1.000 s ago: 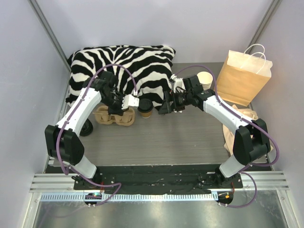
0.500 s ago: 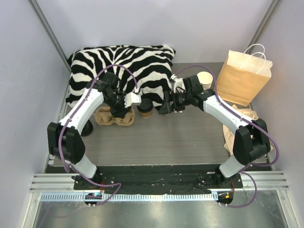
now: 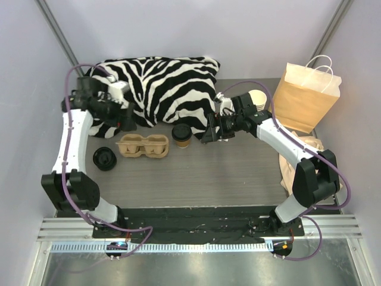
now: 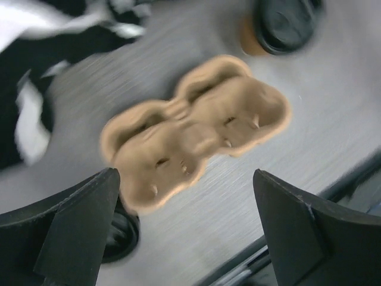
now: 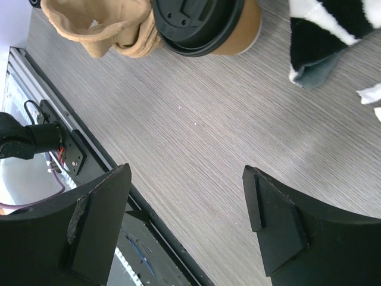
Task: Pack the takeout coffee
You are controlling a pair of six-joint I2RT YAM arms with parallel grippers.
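The takeout coffee (image 3: 182, 134), a tan cup with a black lid, stands on the table just right of a tan pulp cup carrier (image 3: 143, 146). My right gripper (image 3: 209, 133) hovers open just right of the cup, apart from it. In the right wrist view the coffee (image 5: 199, 24) and the carrier (image 5: 98, 24) lie beyond the open right gripper (image 5: 187, 220). My left gripper (image 3: 121, 113) is raised at the far left over the pillow's edge, open and holding nothing. The blurred left wrist view looks down past the open left gripper (image 4: 190, 238) at the carrier (image 4: 196, 131) and the coffee (image 4: 280, 27).
A zebra pillow (image 3: 161, 89) fills the back left. A loose black lid (image 3: 105, 158) lies left of the carrier. A stack of lidless cups (image 3: 257, 100) and a brown paper bag (image 3: 305, 95) stand at the back right. Crumpled tan cloth (image 3: 300, 152) lies by the right arm.
My left gripper opened, let go of the carrier and swung up and back to the left. The carrier stayed on the table. The right arm has barely moved.
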